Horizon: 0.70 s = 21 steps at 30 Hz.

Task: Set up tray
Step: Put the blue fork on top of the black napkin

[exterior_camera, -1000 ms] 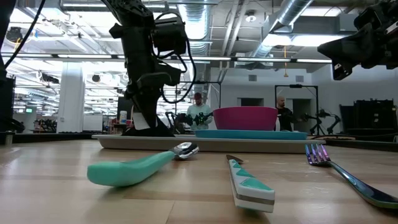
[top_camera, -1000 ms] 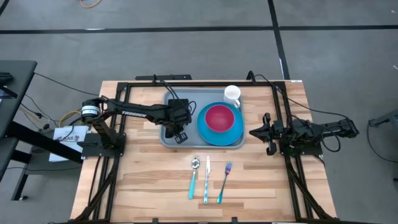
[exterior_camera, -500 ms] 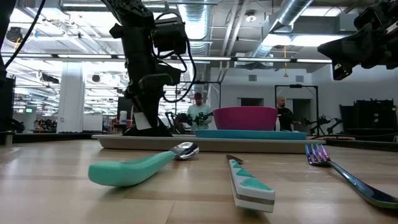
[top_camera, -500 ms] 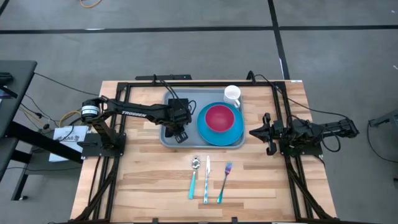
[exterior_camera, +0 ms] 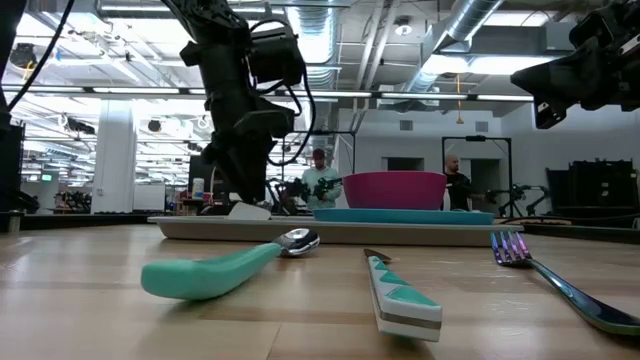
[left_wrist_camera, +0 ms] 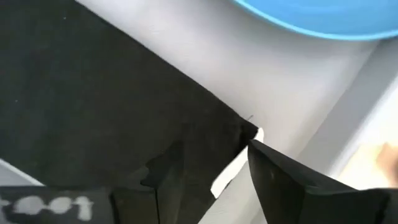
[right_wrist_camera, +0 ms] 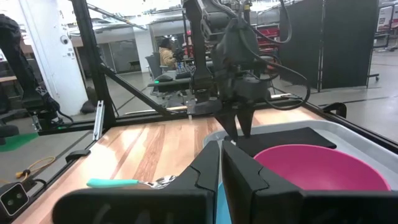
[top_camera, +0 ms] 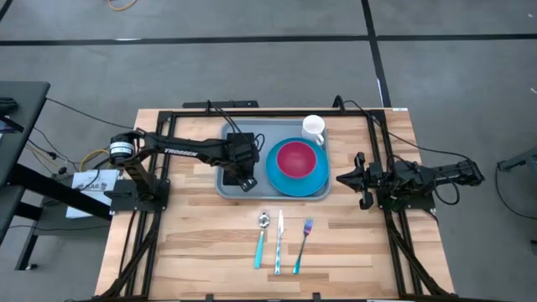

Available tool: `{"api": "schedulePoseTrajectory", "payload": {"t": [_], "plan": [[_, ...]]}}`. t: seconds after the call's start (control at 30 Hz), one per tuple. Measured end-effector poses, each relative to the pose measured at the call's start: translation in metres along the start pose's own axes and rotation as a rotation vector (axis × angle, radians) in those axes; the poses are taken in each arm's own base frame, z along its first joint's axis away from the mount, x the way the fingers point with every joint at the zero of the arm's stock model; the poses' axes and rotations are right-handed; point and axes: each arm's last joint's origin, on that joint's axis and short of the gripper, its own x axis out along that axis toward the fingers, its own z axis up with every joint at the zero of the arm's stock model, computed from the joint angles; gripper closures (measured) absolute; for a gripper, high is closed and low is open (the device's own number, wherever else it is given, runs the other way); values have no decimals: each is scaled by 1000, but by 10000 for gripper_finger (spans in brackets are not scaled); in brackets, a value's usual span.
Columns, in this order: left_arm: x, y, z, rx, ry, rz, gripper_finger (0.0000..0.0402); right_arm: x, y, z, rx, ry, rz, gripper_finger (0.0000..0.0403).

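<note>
Tray (top_camera: 228,188) sits past the cutlery on the wooden table (top_camera: 193,243), grey-blue, lying flat toward twelve o'clock of the table's middle. Nearest the front edge lie a teal-handled spoon (top_camera: 261,239), a knife (top_camera: 278,243) and a fork (top_camera: 302,246), side by side at six o'clock of the tray and clear of it. On the tray's three o'clock half rests a round blue plate (top_camera: 315,180) bearing a magenta bowl (top_camera: 296,158); a white cup (top_camera: 313,127) stands at the tray's one o'clock corner. On the nine o'clock half lies a flat black sheet (left_wrist_camera: 93,106) with a white slip (left_wrist_camera: 233,169) at its edge. The left gripper (top_camera: 247,181) hangs over that half, just above the sheet near the tray's front rim; its fingers stand spread apart with nothing between them. The right gripper (top_camera: 347,178) waits at three o'clock, off the tray above the table's side, its fingers (right_wrist_camera: 245,180) pressed together and holding nothing. Far behind, people show in the room beyond the table.
</note>
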Motion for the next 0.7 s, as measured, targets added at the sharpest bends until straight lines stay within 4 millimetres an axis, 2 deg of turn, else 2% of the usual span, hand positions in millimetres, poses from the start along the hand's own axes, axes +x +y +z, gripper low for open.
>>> {"api": "schedulePoseTrajectory", "payload": {"t": [0.17,0.33,0.5,0.7], "plan": [[-2,-2,6,-87,-10,-98,232,0,0,0,0,0,-1,392],[-20,-20,22,-181,-30,-253,232,0,0,0,0,0,-1,392],[-59,-62,43,-220,-141,-402,232,0,0,0,0,0,0,392],[-97,-114,40,-183,-285,-489,232,0,0,0,0,0,0,392]]}}
